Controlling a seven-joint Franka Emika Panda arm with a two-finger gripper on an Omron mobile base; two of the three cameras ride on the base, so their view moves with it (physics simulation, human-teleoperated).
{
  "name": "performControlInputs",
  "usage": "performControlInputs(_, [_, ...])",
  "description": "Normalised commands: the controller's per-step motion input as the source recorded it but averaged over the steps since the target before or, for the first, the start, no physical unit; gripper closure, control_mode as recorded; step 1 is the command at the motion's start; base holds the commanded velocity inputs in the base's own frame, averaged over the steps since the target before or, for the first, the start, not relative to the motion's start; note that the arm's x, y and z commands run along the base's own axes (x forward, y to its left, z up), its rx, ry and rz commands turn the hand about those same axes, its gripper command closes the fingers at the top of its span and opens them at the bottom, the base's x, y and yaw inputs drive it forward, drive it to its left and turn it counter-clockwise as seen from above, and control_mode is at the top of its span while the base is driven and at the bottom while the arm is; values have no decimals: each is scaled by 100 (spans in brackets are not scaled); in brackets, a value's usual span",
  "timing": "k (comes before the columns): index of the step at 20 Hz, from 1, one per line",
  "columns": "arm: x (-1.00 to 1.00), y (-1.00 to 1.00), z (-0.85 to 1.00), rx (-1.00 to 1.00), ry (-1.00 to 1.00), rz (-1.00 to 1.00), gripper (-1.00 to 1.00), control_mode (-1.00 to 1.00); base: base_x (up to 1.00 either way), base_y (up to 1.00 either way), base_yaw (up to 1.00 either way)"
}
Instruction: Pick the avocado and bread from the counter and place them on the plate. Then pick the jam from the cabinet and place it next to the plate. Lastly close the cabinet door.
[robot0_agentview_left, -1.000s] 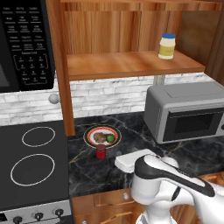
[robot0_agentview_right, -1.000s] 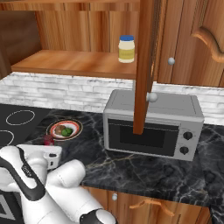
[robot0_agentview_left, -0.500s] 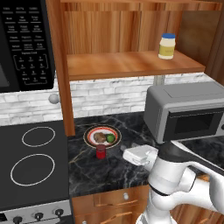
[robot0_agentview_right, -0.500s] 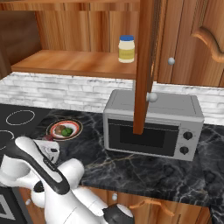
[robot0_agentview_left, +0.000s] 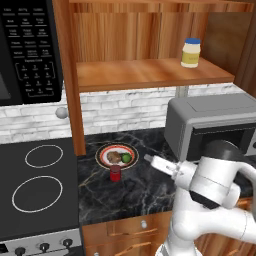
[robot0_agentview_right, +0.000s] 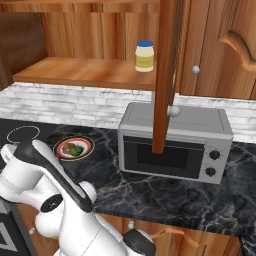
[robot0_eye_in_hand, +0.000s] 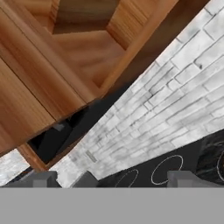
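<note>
Looking down from the left base view, we find the plate on the counter, with the bread and the avocado lying on it side by side, the avocado at three o'clock of the bread. The jam stands upright on the counter just at six o'clock of the plate, touching or almost touching its rim; we cannot tell which from here. At three o'clock of the plate sits a grey toaster oven. Above, the cabinet stands open, and a pale jar with a blue lid rests near the right end of its shelf. In the right base view the cabinet door is seen edge-on, swung out over the toaster oven, its round knob at the lower edge. Our claw shows in the hand view with its tips spread wide and nothing between them, pointing towards a brick wall and the stove rings.
</note>
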Motion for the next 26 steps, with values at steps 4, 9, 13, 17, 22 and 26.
performControlInputs(4, [-97,-49,47,31,2,-11,-100,-100,0,0,0])
performControlInputs(9, [-100,-63,61,38,-2,-10,-100,-100,0,0,0])
performControlInputs(13, [-100,-64,81,41,0,-7,-100,-100,0,0,0])
performControlInputs(17, [-97,-79,82,44,6,-1,-100,-100,0,0,0])
performControlInputs(22, [-70,-93,80,49,20,0,-100,-100,0,0,0])
performControlInputs(26, [-47,-88,67,43,15,0,-100,-100,0,0,0])
